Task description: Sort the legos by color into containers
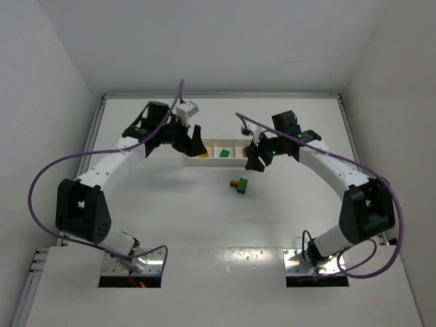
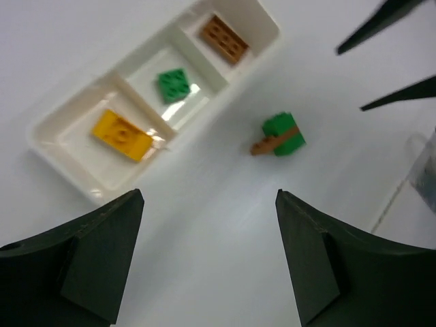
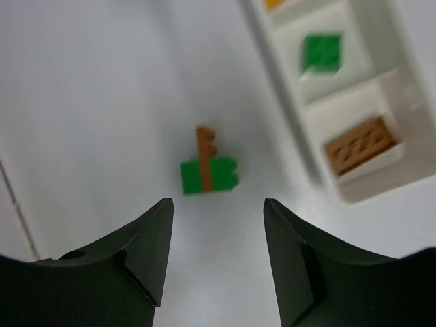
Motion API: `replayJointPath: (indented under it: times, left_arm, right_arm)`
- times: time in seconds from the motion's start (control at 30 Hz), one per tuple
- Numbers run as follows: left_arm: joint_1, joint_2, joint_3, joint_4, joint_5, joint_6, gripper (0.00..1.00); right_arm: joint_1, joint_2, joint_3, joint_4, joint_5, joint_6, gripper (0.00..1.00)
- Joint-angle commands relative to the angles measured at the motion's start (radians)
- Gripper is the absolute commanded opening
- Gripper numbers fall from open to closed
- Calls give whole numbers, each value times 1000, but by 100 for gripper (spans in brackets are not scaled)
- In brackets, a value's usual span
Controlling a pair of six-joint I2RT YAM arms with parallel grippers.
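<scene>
**Left wrist view: one stack unsorted**

In the glossy white tray, a studded yellow brick, green brick and brown brick are held, one per square compartment. A green block crossed by a thin brown strip is seen blurred just beside it. The left gripper and right gripper are held with jaws apart.

Overhead view looking down, wrist views close, all sharing the tray

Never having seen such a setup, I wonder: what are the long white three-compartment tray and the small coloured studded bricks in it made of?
The long white tray looks like glossy moulded plastic: bright glints on its floor, rounded corners. The yellow brick, green brick and brown brick look like hard opaque plastic with moulded studs; their sheen is too blurred to judge.
</scene>
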Motion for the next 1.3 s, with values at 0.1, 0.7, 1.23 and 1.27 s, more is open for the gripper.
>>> replayJointPath:
  times: [0.1,0.7,1.23,1.27]
  left_arm:
    - [-255,-10,-92,-11,24,351,77]
    - [-315,324,51,-56,99,1011,67]
    - [-372,444,109,-88,137,1031,60]
    - [-372,458,109,-88,137,1022,60]
  right_arm:
    - [-43,-62,-144,-71,77,-45,56]
    - [-459,-165,-235,-111,-6,179,56]
    - [-562,-174,-197,-162,-46,190,57]
    - [-562,-174,-187,-162,-46,190,57]
